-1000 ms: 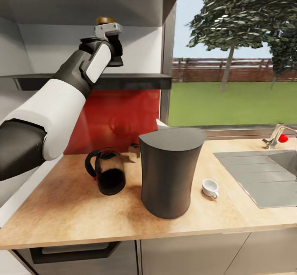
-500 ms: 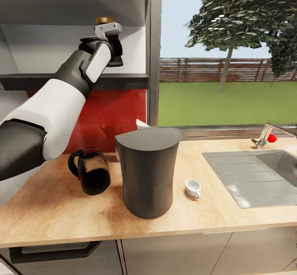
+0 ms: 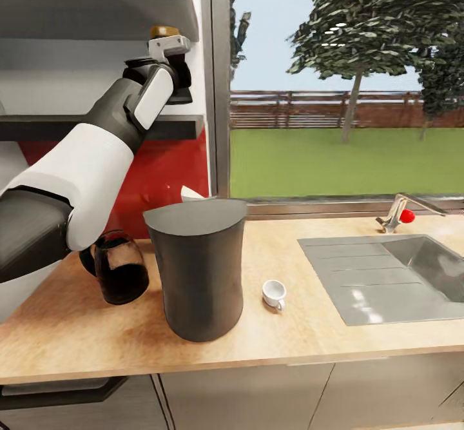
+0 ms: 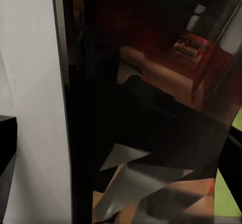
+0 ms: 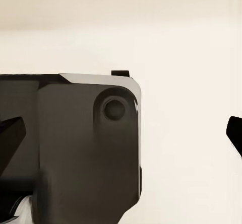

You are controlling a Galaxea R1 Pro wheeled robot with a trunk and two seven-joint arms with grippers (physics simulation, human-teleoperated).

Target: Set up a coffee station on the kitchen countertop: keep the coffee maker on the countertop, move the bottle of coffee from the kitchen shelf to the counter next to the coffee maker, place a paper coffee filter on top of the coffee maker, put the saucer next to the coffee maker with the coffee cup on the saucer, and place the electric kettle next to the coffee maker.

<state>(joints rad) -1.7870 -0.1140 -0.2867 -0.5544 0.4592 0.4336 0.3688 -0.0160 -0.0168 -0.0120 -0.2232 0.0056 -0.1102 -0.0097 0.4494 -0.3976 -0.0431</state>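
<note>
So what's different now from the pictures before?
Mostly the camera moved: the whole kitchen slid left in the head view, so the robot is shifting right along the countertop. The left arm stays raised with its gripper by the gold-capped coffee bottle, above the shelf. The dark coffee maker, carafe and cup haven't moved.

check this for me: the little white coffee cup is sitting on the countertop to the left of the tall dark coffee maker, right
Not quite. In the head view the coffee cup sits on the countertop to the right of the coffee maker, between it and the sink.
</note>
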